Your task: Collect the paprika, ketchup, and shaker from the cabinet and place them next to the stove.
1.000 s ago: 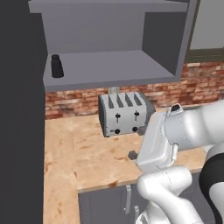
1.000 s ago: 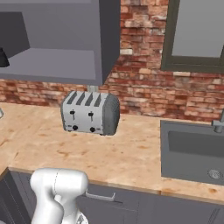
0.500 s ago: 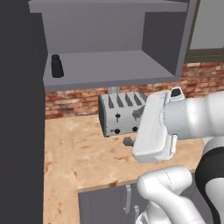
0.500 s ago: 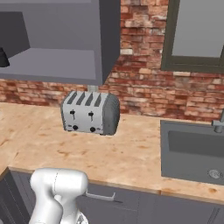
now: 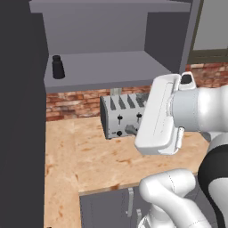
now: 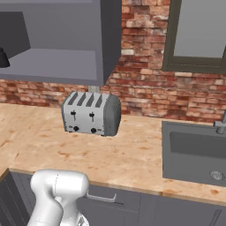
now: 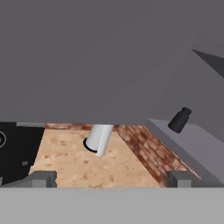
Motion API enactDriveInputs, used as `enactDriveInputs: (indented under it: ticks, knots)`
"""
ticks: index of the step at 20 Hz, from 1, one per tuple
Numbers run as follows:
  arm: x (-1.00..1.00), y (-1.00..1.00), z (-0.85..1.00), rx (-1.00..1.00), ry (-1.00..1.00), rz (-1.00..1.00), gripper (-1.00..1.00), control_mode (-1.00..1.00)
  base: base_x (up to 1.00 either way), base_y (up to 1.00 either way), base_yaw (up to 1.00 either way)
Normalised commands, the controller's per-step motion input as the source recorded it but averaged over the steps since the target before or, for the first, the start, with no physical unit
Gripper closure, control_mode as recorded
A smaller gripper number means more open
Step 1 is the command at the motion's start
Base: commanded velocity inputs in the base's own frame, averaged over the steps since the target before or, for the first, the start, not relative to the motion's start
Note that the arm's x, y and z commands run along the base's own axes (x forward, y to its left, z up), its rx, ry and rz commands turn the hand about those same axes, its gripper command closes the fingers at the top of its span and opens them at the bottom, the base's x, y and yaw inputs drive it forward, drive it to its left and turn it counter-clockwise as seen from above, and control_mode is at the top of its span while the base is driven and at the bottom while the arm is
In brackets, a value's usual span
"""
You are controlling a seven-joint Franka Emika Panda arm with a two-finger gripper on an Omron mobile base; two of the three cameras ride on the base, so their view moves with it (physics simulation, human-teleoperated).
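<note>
Cabinet door (image 5: 22,111): standing open at the far left, dark and flat.
Shaker (image 5: 57,67): sitting upright on the cabinet (image 5: 111,67)'s lower shelf, toward its left end, alone there.
Toaster (image 5: 122,115): resting on the wooden counter (image 5: 89,151) against the brick wall (image 6: 141,88), below the shelf.
Gripper (image 7: 109,178): its fingers (image 7: 43,178) are standing wide apart, holding nothing, aiming under the cabinet with the shaker off to one side.
Sink (image 6: 194,152): lying at the right, well apart from the toaster.
</note>
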Motion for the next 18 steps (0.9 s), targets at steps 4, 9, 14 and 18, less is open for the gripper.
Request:
enactDriveInputs:
  ticks: [4,9,14,18]
  knots:
    - [0.17,-0.01,0.17,0.0,-0.04,0.0,-1.0,-1.0,0.0,0.0,0.0]
    - [0.39,-0.12,0.06,0.02,0.0,-0.01,-1.0,-1.0,0.0,0.0,0.0]
    - [0.38,-0.11,0.0,0.04,0.0,-0.02,-1.0,-1.0,0.0,0.0,0.0]
    - [0.33,-0.06,0.0,0.02,0.0,-0.02,-1.0,-1.0,0.0,0.0,0.0]
